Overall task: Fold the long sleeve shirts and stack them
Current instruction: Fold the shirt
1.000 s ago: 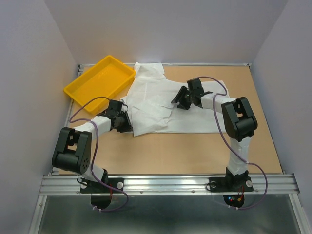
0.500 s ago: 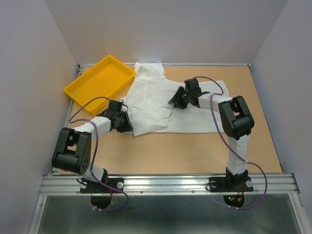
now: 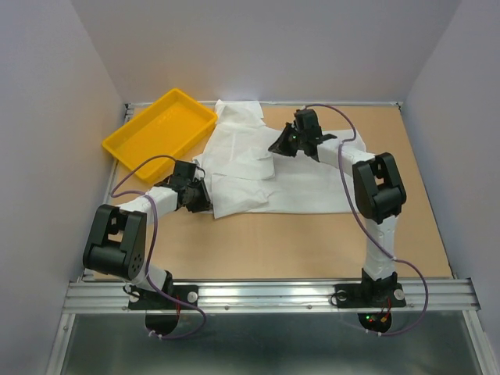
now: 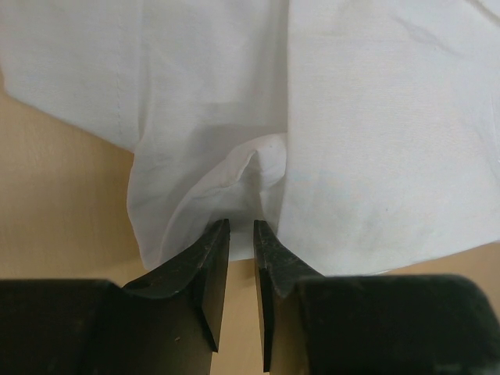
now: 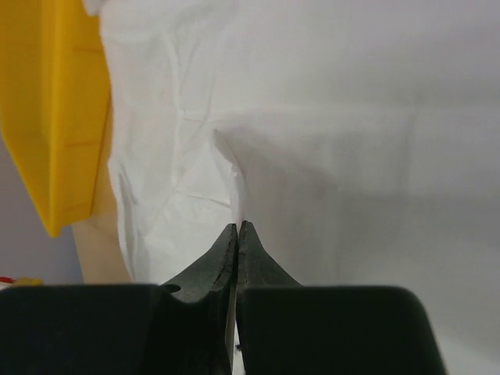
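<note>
One white long sleeve shirt (image 3: 238, 156) lies spread over the far middle of the table, its top reaching the yellow tray (image 3: 148, 137). My left gripper (image 3: 201, 201) sits at the shirt's near left hem. In the left wrist view its jaws (image 4: 240, 226) stand narrowly apart, with a puckered fold of the shirt (image 4: 375, 117) just beyond the tips. My right gripper (image 3: 276, 148) hovers over the shirt's upper middle. Its jaws (image 5: 237, 226) are pressed together on a raised ridge of the shirt (image 5: 351, 117), and a thin sliver of cloth shows between them.
The tray stands tilted at the far left corner and also shows at the left edge of the right wrist view (image 5: 55, 94). Bare brown tabletop (image 3: 312, 242) lies between the shirt and the arm bases. Grey walls close in three sides.
My right gripper has shut on the cloth and moved toward the far edge, drawing a fold of shirt with it. The left arm has stayed put.
</note>
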{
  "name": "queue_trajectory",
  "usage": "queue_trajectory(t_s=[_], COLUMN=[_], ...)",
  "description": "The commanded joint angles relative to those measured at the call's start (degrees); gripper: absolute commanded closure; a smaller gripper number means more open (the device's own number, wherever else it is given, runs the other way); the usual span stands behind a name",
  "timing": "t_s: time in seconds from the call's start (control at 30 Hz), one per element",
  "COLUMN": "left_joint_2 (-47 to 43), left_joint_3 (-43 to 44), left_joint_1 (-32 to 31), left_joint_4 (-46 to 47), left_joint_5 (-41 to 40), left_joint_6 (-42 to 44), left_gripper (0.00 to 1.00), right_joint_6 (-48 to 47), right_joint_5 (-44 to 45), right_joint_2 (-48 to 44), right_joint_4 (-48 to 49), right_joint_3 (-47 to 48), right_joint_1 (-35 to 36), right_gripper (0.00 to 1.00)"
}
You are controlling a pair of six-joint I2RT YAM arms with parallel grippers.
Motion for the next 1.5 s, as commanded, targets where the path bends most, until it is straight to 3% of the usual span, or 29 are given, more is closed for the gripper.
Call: queue_trajectory(t_s=[0.0,0.47,0.77,1.03,1.47], left_joint_2=[0.9,1.4,1.9,2.2,2.8], left_joint_3=[-1.7,-1.4,-0.8,-0.6,0.1], left_joint_1=[0.2,0.2,0.2,0.2,0.3], left_joint_4=[-3.9,-4.2,-4.4,-4.6,-5.0], left_joint_5=[-1.1,-1.5,-1.6,-1.8,-2.1], left_joint_6=[1.6,2.1,2.3,2.2,1.9], left_gripper=[0.68,0.68,0.68,0.68,0.68], right_joint_6=[-3.6,-8.1,-9.9,-11.5,-11.7], right_joint_5=[-0.6,2.3,-4.5,-8.9,-18.3], right_joint_2=[-1.8,4.1,9.6,7.1,-11.0], right_joint_4=[1.5,1.4,2.1,2.5,-0.1], right_joint_3=[11.1,38.5,46.2,39.5,11.5], right_joint_1=[0.6,0.1,0.2,0.3,-1.2], right_gripper=[0.99,0.99,0.99,0.99,0.99])
